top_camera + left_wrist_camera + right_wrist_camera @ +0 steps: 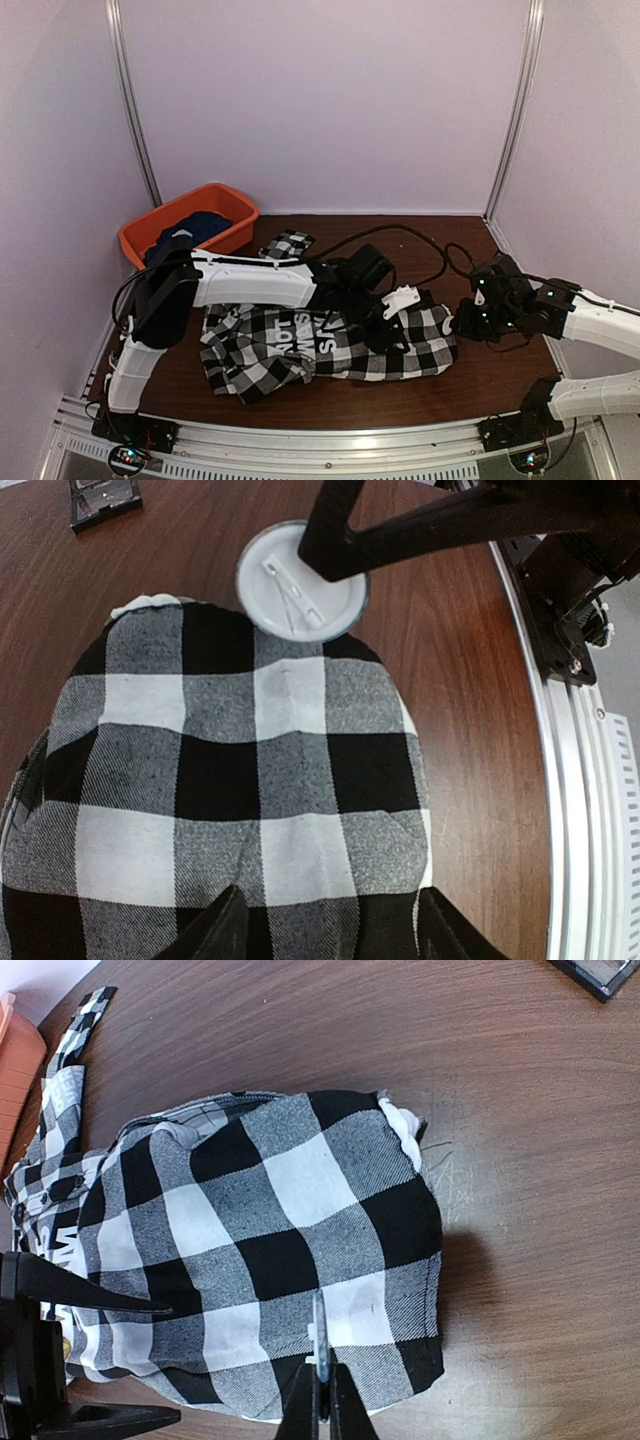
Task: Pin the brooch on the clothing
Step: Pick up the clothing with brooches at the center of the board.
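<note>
Left wrist view: round white brooch disc [262, 598], back up, thin metal pin [300, 602] lying diagonally, at the right end of the woven black-and-white checked shirt [250, 780] on the wooden worktop [470, 730]. Right end effector [321, 1372] clamps its rim; left end effector [332, 926] stands apart over the cloth.

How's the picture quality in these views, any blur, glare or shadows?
Top view: soft, dim, shirt grainy. Left wrist: shirt weave sharp, rail bowed by the lens. Right wrist: shirt throws a dark shadow rightward on the table.
</note>
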`<state>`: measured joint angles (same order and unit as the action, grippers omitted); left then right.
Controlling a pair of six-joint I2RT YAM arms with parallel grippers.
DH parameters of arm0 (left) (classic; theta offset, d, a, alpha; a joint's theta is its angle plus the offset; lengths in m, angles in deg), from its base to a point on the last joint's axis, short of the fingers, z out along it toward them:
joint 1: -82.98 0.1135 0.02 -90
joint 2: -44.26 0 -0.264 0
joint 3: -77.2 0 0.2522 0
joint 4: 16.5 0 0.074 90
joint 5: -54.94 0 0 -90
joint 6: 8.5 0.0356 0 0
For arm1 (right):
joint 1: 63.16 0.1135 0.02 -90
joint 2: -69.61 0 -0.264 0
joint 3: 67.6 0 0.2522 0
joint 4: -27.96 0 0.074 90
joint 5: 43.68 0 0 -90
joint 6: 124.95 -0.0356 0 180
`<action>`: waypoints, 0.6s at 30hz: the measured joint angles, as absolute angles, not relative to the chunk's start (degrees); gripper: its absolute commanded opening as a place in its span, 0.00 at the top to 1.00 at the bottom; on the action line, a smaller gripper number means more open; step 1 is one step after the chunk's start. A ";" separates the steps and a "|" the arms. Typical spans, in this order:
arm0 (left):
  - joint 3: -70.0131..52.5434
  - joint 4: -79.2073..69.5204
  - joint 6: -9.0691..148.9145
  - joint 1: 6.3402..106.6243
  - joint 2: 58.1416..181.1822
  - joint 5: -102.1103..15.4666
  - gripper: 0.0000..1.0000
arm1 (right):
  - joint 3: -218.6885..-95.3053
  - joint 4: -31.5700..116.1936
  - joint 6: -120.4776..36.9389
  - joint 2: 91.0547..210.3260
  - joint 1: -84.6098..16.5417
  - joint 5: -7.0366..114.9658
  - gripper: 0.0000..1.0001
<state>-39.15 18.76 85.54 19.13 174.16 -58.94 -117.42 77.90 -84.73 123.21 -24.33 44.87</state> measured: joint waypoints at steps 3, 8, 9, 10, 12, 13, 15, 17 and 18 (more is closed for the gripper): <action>-39.65 19.26 85.34 19.13 174.67 -59.46 0.42 | -117.42 77.90 -84.69 123.26 -24.33 44.87 1.00; -40.40 21.97 85.23 19.13 176.54 -59.55 0.42 | -117.42 77.94 -84.62 123.34 -24.33 44.85 1.00; -40.42 22.45 85.23 19.13 176.92 -59.46 0.43 | -117.44 77.94 -84.62 123.41 -24.33 44.85 1.00; -40.42 23.00 85.23 19.13 177.18 -59.31 0.44 | -117.42 77.94 -84.62 123.48 -24.33 44.85 1.00; -40.42 24.02 85.19 19.13 177.46 -58.94 0.50 | -117.44 77.97 -84.62 123.65 -24.33 44.85 1.00; -40.42 24.59 85.12 19.13 177.48 -58.70 0.51 | -117.44 77.97 -84.62 123.67 -24.33 44.85 1.00; -40.53 24.88 85.12 19.13 177.48 -58.09 0.58 | -117.44 77.97 -84.62 123.67 -24.33 44.85 1.00; -40.62 24.99 84.94 19.13 177.48 -57.54 0.59 | -117.46 77.97 -84.62 123.69 -24.33 44.85 1.00; -40.64 24.99 84.94 19.13 177.48 -57.32 0.61 | -117.48 77.94 -84.62 123.72 -24.33 44.85 1.00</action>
